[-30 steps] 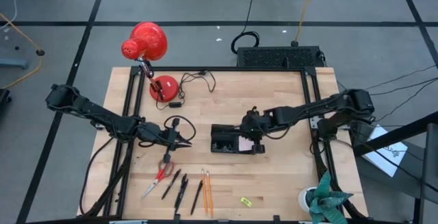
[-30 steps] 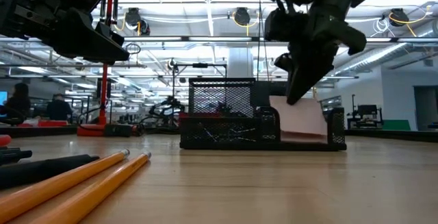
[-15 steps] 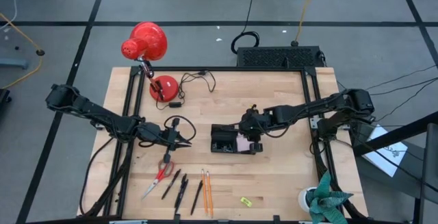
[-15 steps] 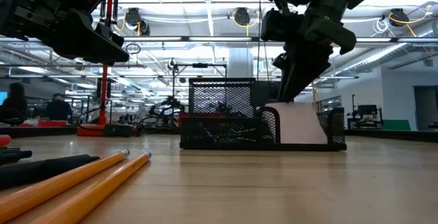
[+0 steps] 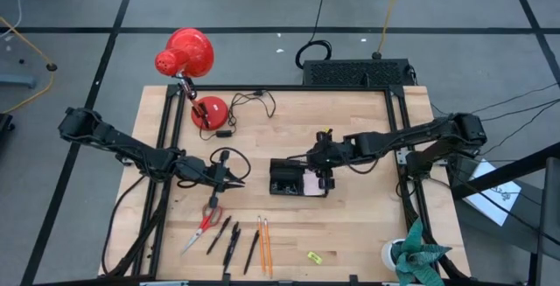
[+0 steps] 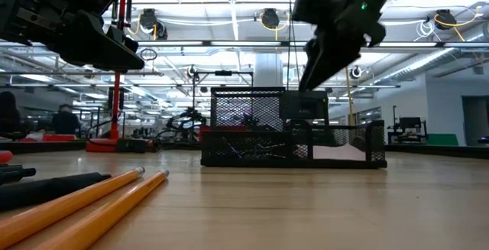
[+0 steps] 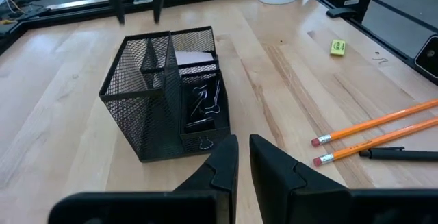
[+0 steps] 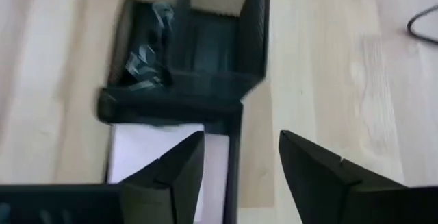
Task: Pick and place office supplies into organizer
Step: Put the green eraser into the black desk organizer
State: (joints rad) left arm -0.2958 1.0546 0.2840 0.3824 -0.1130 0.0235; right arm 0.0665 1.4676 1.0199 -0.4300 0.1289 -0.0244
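Note:
The black mesh organizer point(image 5: 282, 179) stands at mid-table. The pink sticky-note pad point(image 8: 161, 157) lies flat in its right-hand compartment, and binder clips point(image 7: 204, 104) lie in another. My right gripper point(image 8: 239, 138) hangs open just above the pad's compartment point(image 6: 309, 70), touching nothing. Red-handled scissors point(image 5: 206, 223), black pens point(image 5: 225, 238), orange pencils point(image 5: 263, 244) and a small yellow piece point(image 5: 314, 256) lie near the front edge. My left gripper point(image 5: 238, 184) waits left of the organizer, above the table. Only a narrow slit shows between its fingers point(image 7: 243, 147), with nothing in it.
A red desk lamp point(image 5: 185, 54) with its base point(image 5: 210, 111) stands at the far left, and its black cord point(image 5: 229, 159) loops beside my left gripper. A larger black box point(image 5: 359, 72) sits beyond the far edge. A potted plant point(image 5: 411, 255) stands at the near right corner.
My right gripper has opened and let go of the pink pad, then risen a little toward the table's far edge. The pad, held upright at the organizer's right compartment a second ago, has dropped in and now lies flat.

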